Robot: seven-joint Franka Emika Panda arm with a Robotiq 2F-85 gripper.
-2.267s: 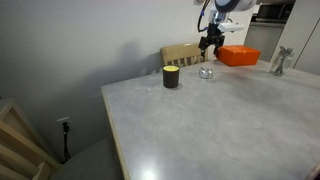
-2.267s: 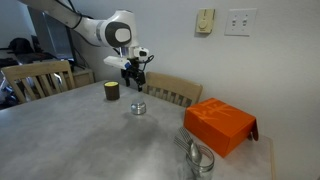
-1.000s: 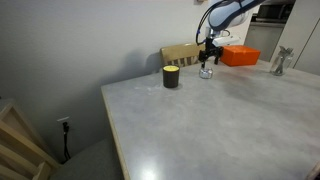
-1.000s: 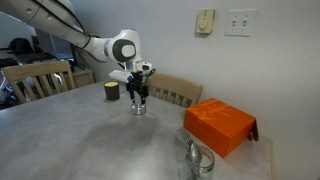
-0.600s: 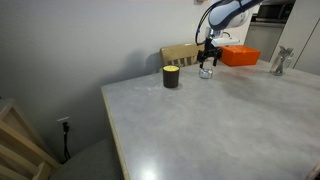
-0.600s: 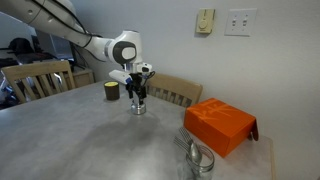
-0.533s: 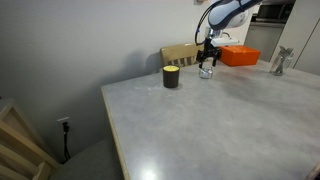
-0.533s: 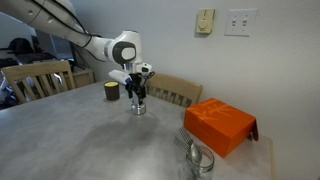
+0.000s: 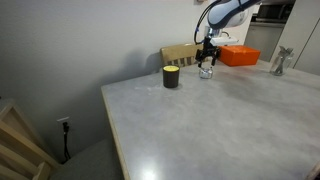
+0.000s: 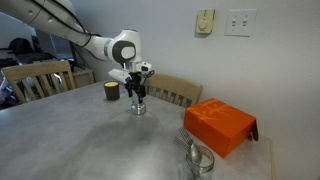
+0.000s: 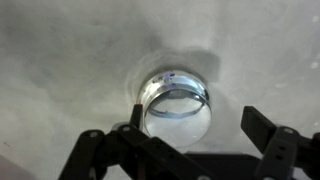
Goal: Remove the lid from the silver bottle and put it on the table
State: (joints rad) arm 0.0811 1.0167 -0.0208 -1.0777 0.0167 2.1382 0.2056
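The silver bottle (image 9: pixel 206 72) is small and squat and stands on the pale grey table (image 9: pixel 220 130), to the right of a black cup. It also shows in the exterior view (image 10: pixel 138 108). In the wrist view the bottle (image 11: pixel 177 100) shows from above as a shiny ring around a glassy top. My gripper (image 9: pixel 207 63) (image 10: pixel 138 96) hangs directly over it. The wrist view shows the gripper (image 11: pixel 198 125) open, with a finger on either side of the bottle's top. The left finger is close to the rim and the right one stands apart.
A black cup with a yellowish top (image 9: pixel 171 77) (image 10: pixel 112 91) stands beside the bottle. An orange box (image 9: pixel 238 56) (image 10: pixel 219 124) lies further along the table. A glass item (image 10: pixel 200 160) stands near the table edge. Wooden chairs (image 10: pixel 175 90) stand behind the table.
The gripper came down from above the bottle until it hung right over it. In the last second it has barely moved.
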